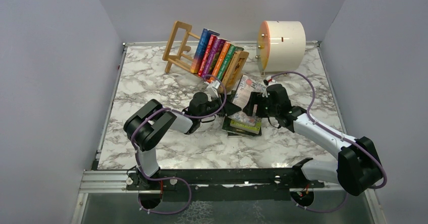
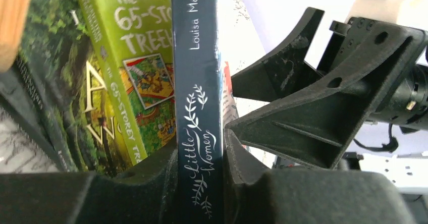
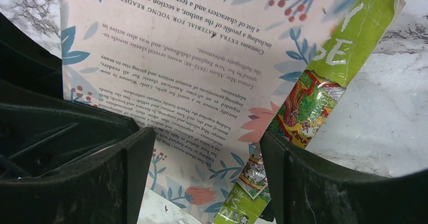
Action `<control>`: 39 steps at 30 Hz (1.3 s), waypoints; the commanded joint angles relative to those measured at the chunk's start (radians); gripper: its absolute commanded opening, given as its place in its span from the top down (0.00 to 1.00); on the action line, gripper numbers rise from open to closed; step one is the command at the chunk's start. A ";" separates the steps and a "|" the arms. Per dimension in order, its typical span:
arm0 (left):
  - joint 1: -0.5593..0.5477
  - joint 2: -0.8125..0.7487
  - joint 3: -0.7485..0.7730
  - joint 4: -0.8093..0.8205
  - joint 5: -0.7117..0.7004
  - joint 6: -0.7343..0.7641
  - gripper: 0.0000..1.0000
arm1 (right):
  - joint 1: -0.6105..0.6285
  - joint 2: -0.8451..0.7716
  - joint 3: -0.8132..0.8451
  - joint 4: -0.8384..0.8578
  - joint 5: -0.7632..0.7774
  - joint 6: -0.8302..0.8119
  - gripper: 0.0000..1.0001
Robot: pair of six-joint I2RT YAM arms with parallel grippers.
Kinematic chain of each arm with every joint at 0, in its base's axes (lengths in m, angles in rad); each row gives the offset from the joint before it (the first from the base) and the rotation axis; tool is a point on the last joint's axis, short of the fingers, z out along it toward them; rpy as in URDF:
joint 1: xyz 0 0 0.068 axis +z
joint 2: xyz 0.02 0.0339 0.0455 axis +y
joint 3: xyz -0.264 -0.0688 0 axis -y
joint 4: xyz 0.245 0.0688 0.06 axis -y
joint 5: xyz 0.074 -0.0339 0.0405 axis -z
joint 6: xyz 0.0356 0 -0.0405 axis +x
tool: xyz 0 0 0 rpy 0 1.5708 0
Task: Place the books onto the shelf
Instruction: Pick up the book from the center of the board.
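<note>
Left pincer (image 2: 199, 156) clenched on the Little Women book (image 2: 196, 72).
Right pincer (image 3: 204, 158) released; hold the book upright, aim for the free end of the shelf (image 1: 177, 38).

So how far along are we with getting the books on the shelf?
Several books already stand on the shelf. The left jaws pinch the Little Women spine, right jaws open near its cover. At least two green books remain on the table.
</note>
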 commanded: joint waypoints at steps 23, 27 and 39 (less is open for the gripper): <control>-0.024 -0.391 0.344 -0.404 -0.216 0.579 1.00 | 0.004 -0.187 -0.035 -0.086 0.188 0.059 0.21; 0.014 -0.424 0.443 -0.453 -0.298 0.728 1.00 | 0.005 -0.192 -0.031 -0.094 0.188 0.053 0.21; 0.367 -0.362 0.660 -0.459 -0.284 0.933 1.00 | 0.004 -0.173 -0.034 -0.099 0.162 0.048 0.21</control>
